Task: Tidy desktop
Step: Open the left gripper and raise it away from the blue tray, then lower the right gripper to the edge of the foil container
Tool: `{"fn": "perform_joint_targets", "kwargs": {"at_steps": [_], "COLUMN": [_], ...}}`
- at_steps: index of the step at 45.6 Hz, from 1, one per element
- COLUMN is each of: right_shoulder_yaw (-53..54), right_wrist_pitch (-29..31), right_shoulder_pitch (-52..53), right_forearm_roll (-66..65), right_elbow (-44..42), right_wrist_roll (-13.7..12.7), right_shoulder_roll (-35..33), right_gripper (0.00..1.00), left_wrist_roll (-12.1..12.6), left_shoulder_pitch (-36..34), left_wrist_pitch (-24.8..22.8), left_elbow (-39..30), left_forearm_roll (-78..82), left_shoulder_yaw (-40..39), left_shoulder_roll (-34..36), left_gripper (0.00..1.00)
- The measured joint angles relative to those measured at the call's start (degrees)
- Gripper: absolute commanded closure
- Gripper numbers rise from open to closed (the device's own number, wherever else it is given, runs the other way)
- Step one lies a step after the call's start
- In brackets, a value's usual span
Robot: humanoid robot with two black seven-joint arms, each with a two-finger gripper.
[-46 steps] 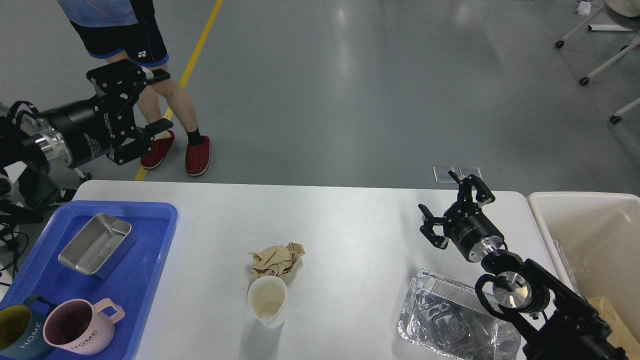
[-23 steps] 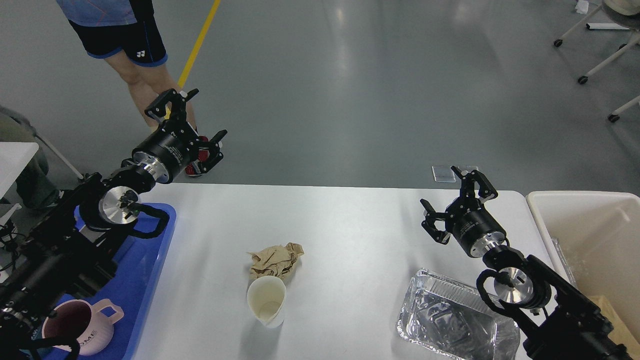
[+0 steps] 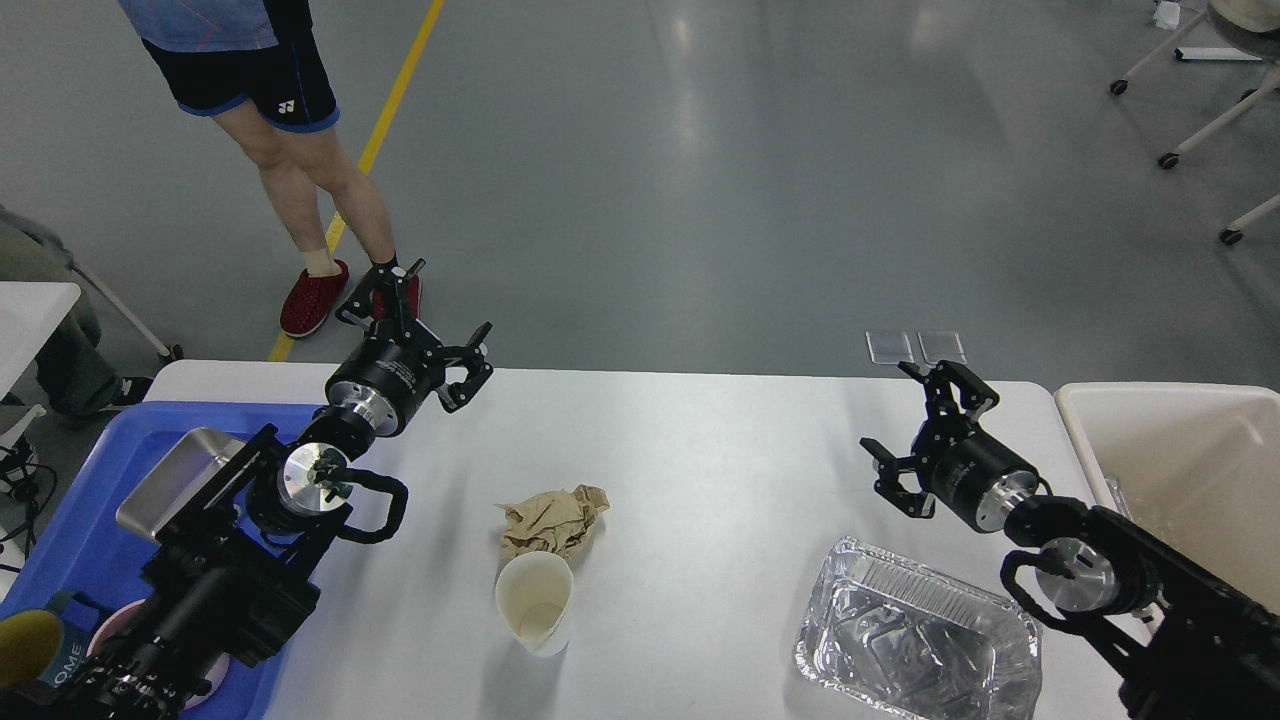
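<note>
**Desktop tidy: both arms raised, nothing held, loose litter awaiting pickup**

Far left, to the left of and below the left gripper [image 3: 425,325], a blue tray [image 3: 70,540] is seen at the table's left end. A steel tin [image 3: 160,490] lies in it, partly hidden by the arm; two mugs [image 3: 40,650] at the tray's near corner are mostly hidden too. The left gripper is held above the far left part of the desktop [image 3: 700,450], fingers spread apart and empty.

Nearer the robot than that gripper and to its right, a crumpled brown paper [image 3: 552,520] lies on the bare white surface. A paper cup [image 3: 535,600] stands upright just nearer than the paper; whether they touch cannot be told.

Further right, a silver foil container [image 3: 915,645] lies below and nearer than the right gripper [image 3: 925,425], beside its forearm. The right gripper is likewise seen with fingers apart, holding nothing, raised above the desktop. To its right, a beige bin [image 3: 1170,440] stands against the table's right end.

Step in hand, as judged: an approach, with no grasp yet made. Three loose items are left on the desktop. The next move is judged to call for one gripper to be lowered over an item, fingers wide. The paper looks soft and should be pinched across its bulk. The cup looks light and easily tipped or crushed.
</note>
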Motion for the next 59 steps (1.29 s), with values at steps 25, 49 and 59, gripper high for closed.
{"fn": "perform_joint_targets", "kwargs": {"at_steps": [25, 49, 59], "right_shoulder_yaw": [-21.7, -24.2, -24.4], "right_wrist_pitch": [2.6, 14.2, 7.0], "right_shoulder_pitch": [0.2, -5.4, -10.4], "right_forearm_roll": [-0.1, -0.8, -9.4], "right_elbow": [31.9, 41.4, 38.9], "right_wrist_roll": [-3.8, -3.7, -3.7], "right_shoulder_roll": [-47.9, -75.5, -61.6], "right_gripper": [0.0, 0.0, 0.0], "left_wrist_roll": [0.2, 0.4, 0.6], "left_shoulder_pitch": [2.7, 3.1, 3.5], "left_wrist_pitch": [1.7, 2.9, 4.0], "left_elbow": [-0.1, 0.0, -0.3], "left_forearm_roll": [0.0, 0.0, 0.1], "left_shoulder_yaw": [0.1, 0.6, 1.6], "left_shoulder_roll": [0.0, -0.1, -0.1], "left_gripper": [0.04, 0.04, 0.04]}}
